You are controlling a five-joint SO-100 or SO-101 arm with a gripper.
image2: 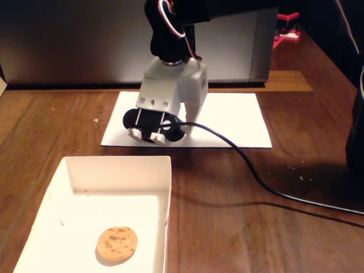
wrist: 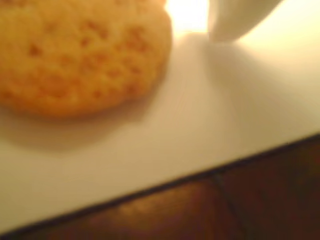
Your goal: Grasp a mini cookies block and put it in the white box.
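Cookie (wrist: 80, 55) at upper left of the wrist view, round and golden, lying flat on the white paper sheet (wrist: 165, 140), with one pale finger (wrist: 235, 20) of the tool touching down on the sheet at top right, just beside the cookie and apart from it. No long axis to speak of on a round biscuit, so any approach angle across it would do. In the fixed view, tool (image2: 170, 132) low over the near left part of the sheet (image2: 233, 119), upper middle of the frame, body and camera mount hiding the fingertips and the cookie beneath. Spread of the fingers: cannot tell, only one showing; nothing visibly clamped. Judged from the wrist view, the coming move turns on shifting toward the frame's left so the cookie sits between the fingers. White box (image2: 165, 182) at lower left of the fixed view, on the desk (image2: 244, 227), already holding another cookie (image2: 116, 244).
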